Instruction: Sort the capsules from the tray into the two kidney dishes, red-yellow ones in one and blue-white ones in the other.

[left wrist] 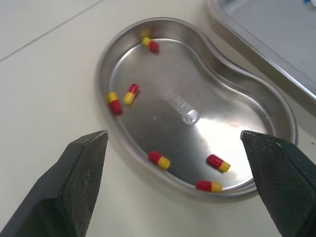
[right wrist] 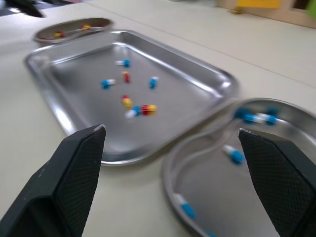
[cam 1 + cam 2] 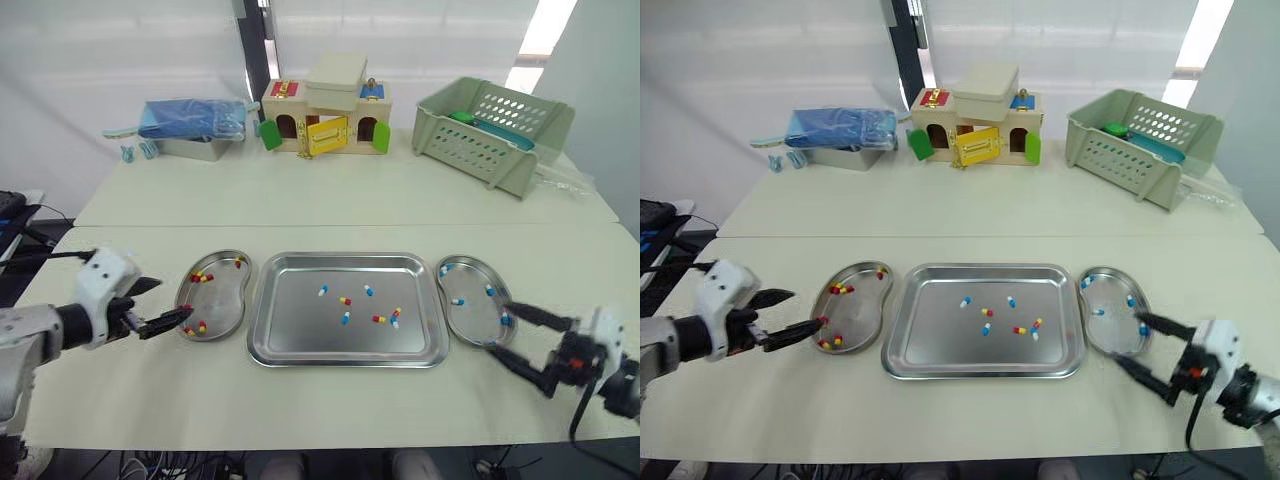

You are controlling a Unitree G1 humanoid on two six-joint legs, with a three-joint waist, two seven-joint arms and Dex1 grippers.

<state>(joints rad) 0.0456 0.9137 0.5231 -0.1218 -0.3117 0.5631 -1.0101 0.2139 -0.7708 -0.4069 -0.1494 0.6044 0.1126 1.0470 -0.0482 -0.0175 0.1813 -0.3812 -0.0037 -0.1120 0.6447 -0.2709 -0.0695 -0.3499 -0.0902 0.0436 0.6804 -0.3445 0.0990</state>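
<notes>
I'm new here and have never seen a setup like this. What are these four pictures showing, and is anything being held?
This is a humanoid robot with two arms. Its left gripper and right gripper, each made of two black fingers, are open and hold nothing. The two wide pictures come from a camera pair on its head. The two close-ups come from wrist cameras looking along the fingers. On the table sits a steel tray of mixed capsules, between the left kidney dish with red-yellow capsules and the right kidney dish with blue-white capsules. A toy house and a green basket stand behind.
</notes>
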